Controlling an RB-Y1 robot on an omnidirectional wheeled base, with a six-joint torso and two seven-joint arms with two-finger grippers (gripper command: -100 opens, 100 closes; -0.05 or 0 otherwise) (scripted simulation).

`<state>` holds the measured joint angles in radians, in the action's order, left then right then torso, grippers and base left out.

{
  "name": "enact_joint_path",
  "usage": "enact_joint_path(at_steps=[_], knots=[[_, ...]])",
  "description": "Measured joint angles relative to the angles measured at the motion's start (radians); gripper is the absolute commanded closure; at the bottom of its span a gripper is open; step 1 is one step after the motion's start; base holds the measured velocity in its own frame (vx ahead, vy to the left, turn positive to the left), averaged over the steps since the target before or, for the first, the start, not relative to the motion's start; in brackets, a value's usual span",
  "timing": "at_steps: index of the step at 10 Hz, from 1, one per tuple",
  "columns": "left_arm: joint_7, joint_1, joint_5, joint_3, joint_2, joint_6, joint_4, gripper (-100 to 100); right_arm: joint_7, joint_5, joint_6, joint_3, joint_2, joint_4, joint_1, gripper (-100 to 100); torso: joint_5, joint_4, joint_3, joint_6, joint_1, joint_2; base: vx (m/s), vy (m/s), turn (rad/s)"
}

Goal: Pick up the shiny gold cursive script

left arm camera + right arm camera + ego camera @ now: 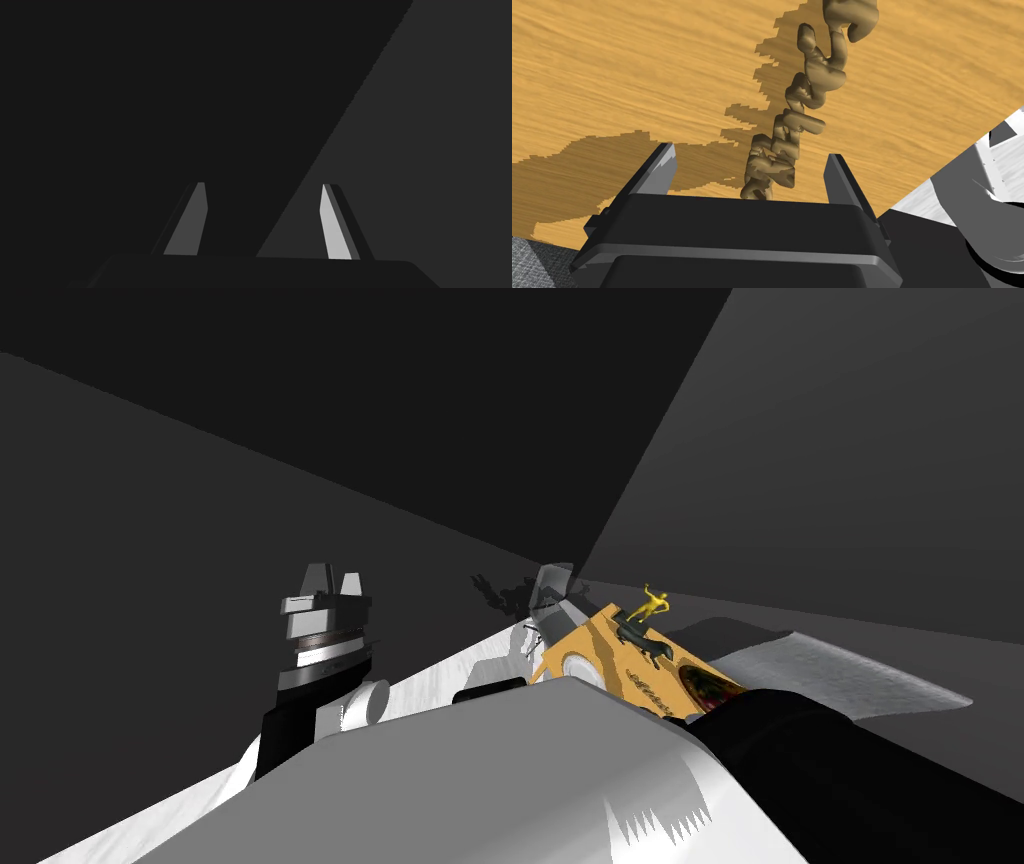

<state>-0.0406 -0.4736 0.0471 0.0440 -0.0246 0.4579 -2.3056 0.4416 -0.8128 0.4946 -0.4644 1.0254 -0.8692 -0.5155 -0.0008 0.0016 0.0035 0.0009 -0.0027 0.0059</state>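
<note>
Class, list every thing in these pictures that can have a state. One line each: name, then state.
Right gripper: open, straddling one end of the script, not touching it.
Script: lying flat on the table, not gripped.
Left gripper: open, empty.
Figurine: upright on the table.

— Where's the head camera?
— High, rolled, looking roughly level; the wooden tabletop (597,640) lies small, far off.
— The wrists?
— Right looks close along that tabletop at the gold script (792,145) (both views share these); left points upward, away.
</note>
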Motion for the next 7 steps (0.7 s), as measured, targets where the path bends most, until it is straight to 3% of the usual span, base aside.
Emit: enact_joint_path(at_steps=[2, 4, 6, 7], knots=[[0.000, 0.000, 0.000, 0.000, 0.000, 0.000, 0.000, 0, 0.024, 0.061, 0.030, 0.006, -0.056, 0.084, -0.007, -100, 0.001, 0.000, -0.001, 0.001, 0.006, -0.002, -0.075, 0.025, 0.370], [0.000, 0.000, 0.000, 0.000, 0.000, 0.000, 0.000, 0, 0.020, 0.103, 0.027, 0.004, -0.060, 0.103, -0.015, -100, 0.000, -0.001, -0.002, 0.001, 0.002, -0.004, -0.044, 0.005, 0.241], [0.000, 0.000, 0.000, 0.000, 0.000, 0.000, 0.000, 0, 0.033, 0.164, 0.062, 0.009, -0.107, 0.189, -0.019, -100, 0.001, -0.001, -0.003, 0.001, 0.006, -0.004, -0.042, 0.063, 0.243], [0.000, 0.000, 0.000, 0.000, 0.000, 0.000, 0.000, 0, 0.027, 0.188, 0.056, 0.005, -0.106, 0.187, -0.028, -100, 0.001, -0.001, -0.003, 0.001, 0.006, -0.005, -0.021, 0.040, 0.168]])
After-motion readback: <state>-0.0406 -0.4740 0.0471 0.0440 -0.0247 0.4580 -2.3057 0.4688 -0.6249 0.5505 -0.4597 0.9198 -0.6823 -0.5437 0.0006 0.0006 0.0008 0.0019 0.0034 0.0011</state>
